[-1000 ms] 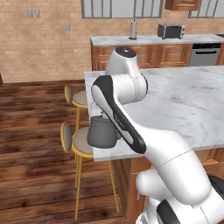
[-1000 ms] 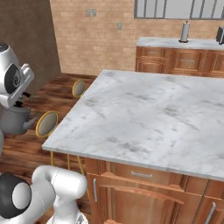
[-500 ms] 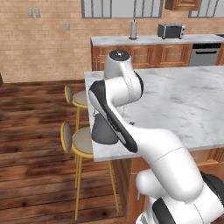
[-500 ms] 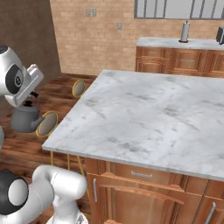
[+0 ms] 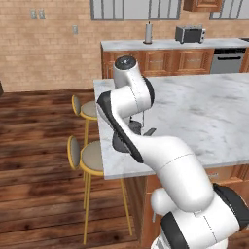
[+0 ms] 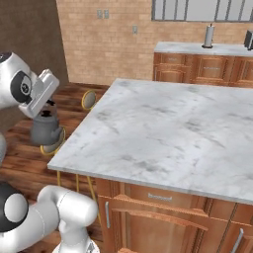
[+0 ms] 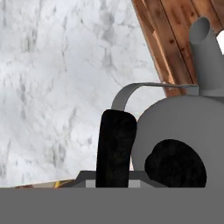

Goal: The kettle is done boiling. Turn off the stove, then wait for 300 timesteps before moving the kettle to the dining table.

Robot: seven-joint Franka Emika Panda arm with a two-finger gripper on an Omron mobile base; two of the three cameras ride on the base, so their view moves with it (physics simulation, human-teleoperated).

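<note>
I have the kettle (image 6: pixel 45 129) hanging from the fingers (image 6: pixel 49 105), which are clamped on its thin arched handle. In the right base view it is in the air off the left edge of the tabletop (image 6: pixel 168 128), above a round stool (image 6: pixel 54 143) and the wooden floor (image 6: pixel 20 148). In the left base view the arm hides most of the kettle (image 5: pixel 130 138); only a dark part of its body shows, at the near left corner of the tabletop (image 5: pixel 204 112). Two stools stand on the floor to the left of that slab: one (image 5: pixel 90 158) close to the kettle and another (image 5: pixel 85 108) farther back.

From the hand view I see the handle's black grip upright between the fingers, the grey kettle (image 7: pixel 183 127) body with its black lid knob just beside it, and the spout pointing toward the top right. Behind it, marble tabletop (image 7: pixel 57 78) covers the left and floor planks (image 7: pixel 170 39) the upper right.

A wall counter (image 5: pixel 165 46) at the back carries a toaster (image 5: pixel 190 34) and an upright paper roll (image 5: pixel 148 33).
</note>
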